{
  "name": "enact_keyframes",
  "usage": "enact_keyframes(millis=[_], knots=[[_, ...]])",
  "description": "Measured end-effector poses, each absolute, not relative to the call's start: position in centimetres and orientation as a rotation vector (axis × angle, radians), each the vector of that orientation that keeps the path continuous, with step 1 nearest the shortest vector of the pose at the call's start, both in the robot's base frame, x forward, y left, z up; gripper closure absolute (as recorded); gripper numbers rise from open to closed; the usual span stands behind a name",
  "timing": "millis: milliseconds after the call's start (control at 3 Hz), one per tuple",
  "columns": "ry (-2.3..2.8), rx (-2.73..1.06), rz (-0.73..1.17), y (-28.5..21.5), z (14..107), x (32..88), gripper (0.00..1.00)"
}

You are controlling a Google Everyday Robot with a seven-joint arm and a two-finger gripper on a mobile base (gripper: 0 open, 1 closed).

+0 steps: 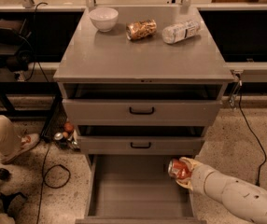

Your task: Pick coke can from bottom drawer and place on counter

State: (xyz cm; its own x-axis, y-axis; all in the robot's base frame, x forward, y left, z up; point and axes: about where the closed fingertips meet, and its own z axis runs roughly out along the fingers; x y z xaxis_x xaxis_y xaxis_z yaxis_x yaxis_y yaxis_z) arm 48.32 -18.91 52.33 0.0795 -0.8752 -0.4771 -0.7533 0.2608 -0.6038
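The coke can (177, 169) is red with a silver end, held on its side in my gripper (184, 171) at the right side of the open bottom drawer (133, 190). The gripper is shut on the can, with one cream finger above it and one below. My white arm (236, 197) comes in from the lower right. The drawer's grey floor is bare. The counter (143, 55) is the wide grey top of the cabinet, well above the can.
On the counter's back edge stand a white bowl (103, 18), a gold-brown can on its side (141, 29) and a clear plastic bottle (180, 31). The two upper drawers (141, 110) are slightly open. A person's leg and shoe (12, 141), cables and small objects (64, 133) lie at the left on the floor.
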Motion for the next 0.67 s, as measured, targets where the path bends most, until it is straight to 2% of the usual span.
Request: enact_keyframes(millis=[333, 667], knots=[[1.638, -1.498, -0.236, -19.7, 56.3, 49.3, 1.0], [1.567, -1.471, -0.314, -21.3, 64.5, 50.9, 1.0]])
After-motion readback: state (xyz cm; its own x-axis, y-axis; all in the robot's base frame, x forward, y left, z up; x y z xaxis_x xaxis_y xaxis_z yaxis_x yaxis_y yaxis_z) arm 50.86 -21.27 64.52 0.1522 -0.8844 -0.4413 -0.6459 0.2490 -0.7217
